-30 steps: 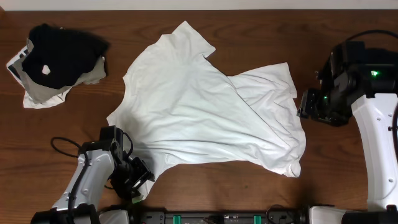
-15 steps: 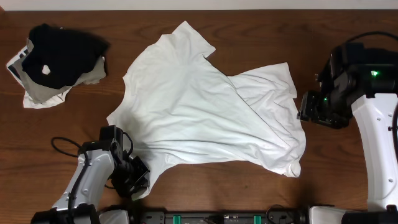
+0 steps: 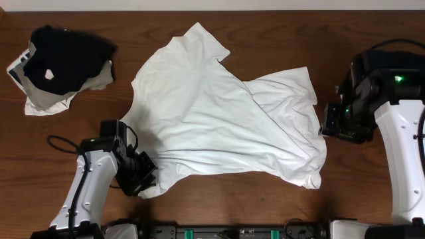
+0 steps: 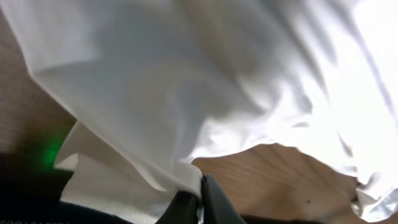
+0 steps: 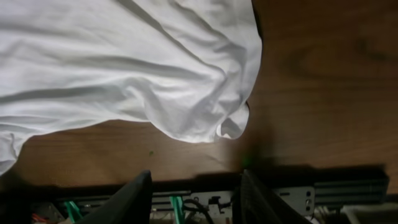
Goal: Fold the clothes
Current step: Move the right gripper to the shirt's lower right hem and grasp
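Where the hem bunches at 7 o'clock, left gripper [image 4: 200, 196] is clamped on the white T-shirt [image 3: 219, 119], which lies crumpled across table [image 3: 299, 33] centre. Right gripper [image 5: 194, 199] at 3 o'clock: fingers spread, holding nothing, just off shirt edge. Black garment [image 3: 66, 50] heaped at 10 o'clock.

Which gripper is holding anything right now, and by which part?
The left gripper pinches the white cotton T-shirt by the fabric corner nearest that arm. The right gripper is open, holding nothing.
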Available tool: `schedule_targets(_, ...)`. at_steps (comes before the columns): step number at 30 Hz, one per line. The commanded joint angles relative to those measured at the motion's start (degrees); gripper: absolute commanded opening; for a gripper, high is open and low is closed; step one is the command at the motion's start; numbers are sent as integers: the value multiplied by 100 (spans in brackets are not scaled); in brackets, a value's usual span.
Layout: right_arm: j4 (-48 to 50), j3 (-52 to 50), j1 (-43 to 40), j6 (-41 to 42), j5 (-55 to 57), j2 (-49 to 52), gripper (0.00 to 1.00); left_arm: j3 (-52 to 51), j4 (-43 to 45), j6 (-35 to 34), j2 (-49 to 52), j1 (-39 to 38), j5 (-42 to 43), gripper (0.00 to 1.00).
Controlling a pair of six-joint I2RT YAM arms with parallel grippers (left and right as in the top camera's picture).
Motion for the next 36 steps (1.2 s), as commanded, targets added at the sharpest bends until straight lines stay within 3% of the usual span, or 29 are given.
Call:
schedule_targets(1,24,-299,26,308,44,-118,44,256,13,92,-26,-17,33,6)
schedule_targets(9,592,-1908,26,1001,-98,-699,44,354,151,92,-26,-17,33,6)
schedule_targets(13,994,-2645,26,1032,-903,-1169,46,354,240,90,-26,-17,33,6)
schedule_targets(28,2382,-4345,26,1853,-1091,-1453,47,354,315,94,-26,-17,35,6)
schedule_targets(36,2839,-4754,24,2243,-693,-1453,47,354,317,96,-26,-17,35,6)
